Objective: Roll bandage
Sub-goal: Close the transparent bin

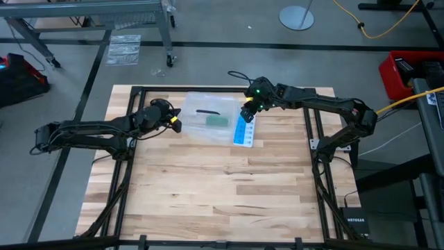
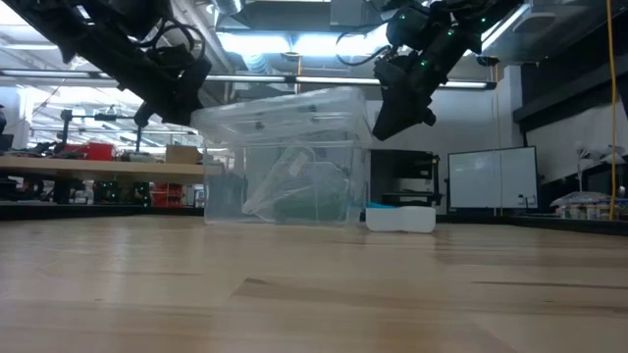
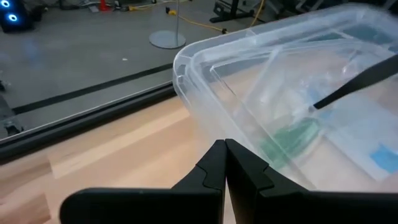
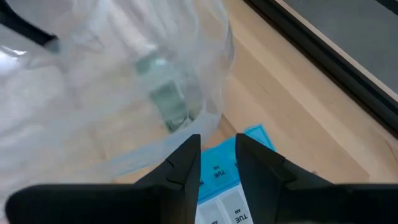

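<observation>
Wooden table [image 1: 208, 187] bears a clear bin [image 1: 208, 104]; overhead reveals bandage [image 1: 217, 121] inside.

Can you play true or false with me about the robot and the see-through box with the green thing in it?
1. The bandage lies inside the clear box. True.
2. The left gripper is wide open. False: its fingers are shut, beside the box.
3. The right gripper is holding the bandage. False: its fingers stand apart with nothing between them, above the blue-and-white pill organizer.
4. The pill organizer lies on the table beside the box. True.
5. The box is on the floor. False: it stands on the table.
</observation>
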Controlling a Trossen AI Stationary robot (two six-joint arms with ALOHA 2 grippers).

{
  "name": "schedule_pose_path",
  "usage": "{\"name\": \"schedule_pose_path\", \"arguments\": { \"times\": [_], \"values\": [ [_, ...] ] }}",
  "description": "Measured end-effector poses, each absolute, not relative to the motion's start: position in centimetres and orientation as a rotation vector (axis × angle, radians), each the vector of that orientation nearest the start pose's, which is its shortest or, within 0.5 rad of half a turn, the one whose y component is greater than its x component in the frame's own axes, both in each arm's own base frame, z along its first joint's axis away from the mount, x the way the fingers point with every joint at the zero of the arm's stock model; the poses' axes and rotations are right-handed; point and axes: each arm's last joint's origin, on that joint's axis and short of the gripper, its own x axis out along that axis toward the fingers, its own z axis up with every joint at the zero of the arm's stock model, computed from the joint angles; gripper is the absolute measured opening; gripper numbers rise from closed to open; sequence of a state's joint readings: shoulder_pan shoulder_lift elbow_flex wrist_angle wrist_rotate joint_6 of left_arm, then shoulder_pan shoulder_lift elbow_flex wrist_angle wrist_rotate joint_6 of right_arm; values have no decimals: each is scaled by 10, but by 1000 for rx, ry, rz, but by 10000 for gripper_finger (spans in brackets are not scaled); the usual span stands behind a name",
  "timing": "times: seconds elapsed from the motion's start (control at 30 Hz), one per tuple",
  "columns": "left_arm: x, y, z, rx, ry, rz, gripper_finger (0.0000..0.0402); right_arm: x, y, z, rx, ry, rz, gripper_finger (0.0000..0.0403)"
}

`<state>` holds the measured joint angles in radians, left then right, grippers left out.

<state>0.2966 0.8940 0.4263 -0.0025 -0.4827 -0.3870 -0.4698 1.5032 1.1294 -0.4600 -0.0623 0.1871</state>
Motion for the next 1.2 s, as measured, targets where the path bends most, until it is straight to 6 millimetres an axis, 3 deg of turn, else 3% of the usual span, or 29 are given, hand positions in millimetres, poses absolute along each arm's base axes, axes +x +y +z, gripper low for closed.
{"name": "schedule_pose_path", "arguments": {
  "times": [0.67,0.93,1.2],
  "values": [
    [176,68,221,-252,224,817,3,278,-139,257,414,850,-461,106],
    [180,69,234,-227,86,796,3,279,-140,257,413,846,-461,106],
    [181,71,233,-226,92,800,3,281,-136,257,406,846,-450,106]
  ]
}}
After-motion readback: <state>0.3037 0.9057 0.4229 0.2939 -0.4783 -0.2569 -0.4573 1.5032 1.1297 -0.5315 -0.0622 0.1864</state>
